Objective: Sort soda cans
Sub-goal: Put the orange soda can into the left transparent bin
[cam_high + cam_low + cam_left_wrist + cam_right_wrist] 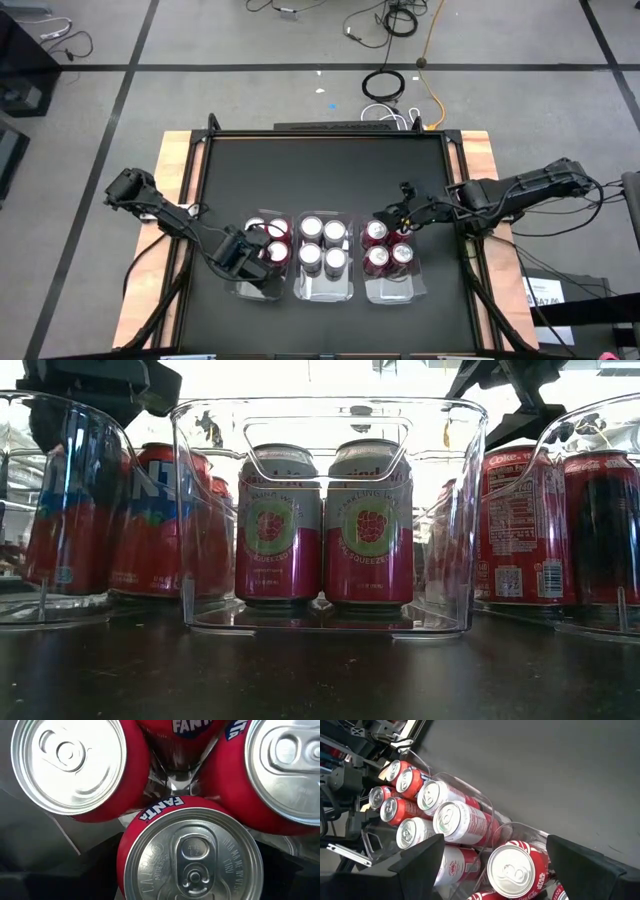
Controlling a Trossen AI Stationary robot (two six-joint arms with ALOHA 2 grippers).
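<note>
Three clear trays stand side by side near the table's front edge, each holding soda cans upright on their bases. The left tray [262, 290] holds red Fanta cans [192, 855], the middle tray [325, 288] silver-and-pink cans [279, 525], and the right tray [395, 290] red cola cans [515, 525]. My left gripper [245, 256] points down over the near-left can of the left tray; that can fills the bottom of the left wrist view. My right gripper [495, 840] hangs open above the far end of the right tray [385, 214], clear of the cans.
The black table top [320, 170] lies bare behind the trays. Wooden strips [175, 180] run along the table's left and right sides. Cables [385, 85] lie on the floor beyond the far edge.
</note>
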